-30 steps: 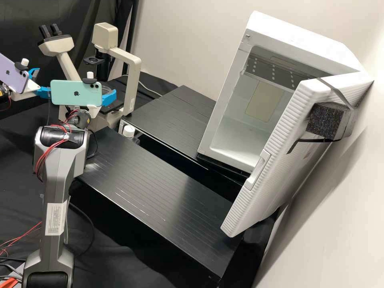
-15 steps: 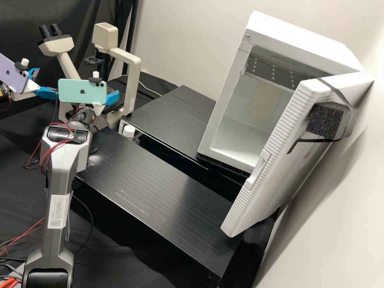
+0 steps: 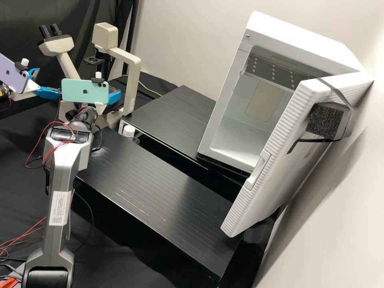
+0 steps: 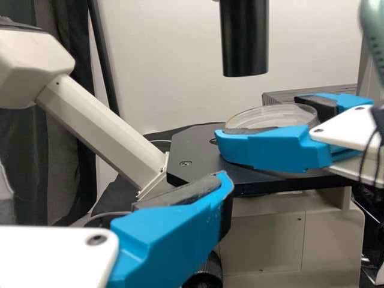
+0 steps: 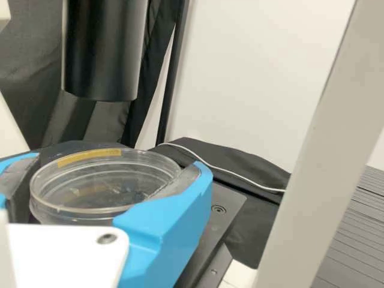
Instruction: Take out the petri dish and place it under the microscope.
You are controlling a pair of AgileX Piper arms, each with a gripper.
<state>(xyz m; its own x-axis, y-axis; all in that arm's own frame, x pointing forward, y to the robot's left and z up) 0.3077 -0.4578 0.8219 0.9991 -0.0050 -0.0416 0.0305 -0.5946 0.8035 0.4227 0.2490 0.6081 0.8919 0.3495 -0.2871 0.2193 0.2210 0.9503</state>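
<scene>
Petri dish [image 5: 90, 195] is sitting between the two blue fingers [image 5: 165, 234] of the right gripper [image 3: 114, 97], which we are seeing clasped on its sides, above the dark stage [image 4: 195, 153] of the microscope [image 3: 130, 64]; whether it is touching the stage, we cannot tell. We are making out a yellow strip [image 5: 90, 157] by its rim, but we are not managing to tell what it is holding inside. The left gripper [image 3: 48, 82] is hanging near the microscope with its jaws parted, released from any grasp. Farther over, we are looking into a white cabinet [image 3: 296, 32], its door [image 3: 276, 148] standing open, with a grey panel [image 3: 266, 74] bearing pale squares high inside and a tan panel [image 3: 265, 102] behind. Compared with half a second earlier, we are finding the right arm and its mint-green phone [image 3: 85, 91] shifted slightly towards the microscope's upright post, while the left arm is keeping its place. We are noting clear, round, stacked rims on the dish, smooth cream casing on the microscope, closely ribbed white edging on the door, a speckled dark foam block [image 3: 325, 120] strapped there, and fine parallel lines running along the black bench top [image 3: 156, 188].
</scene>
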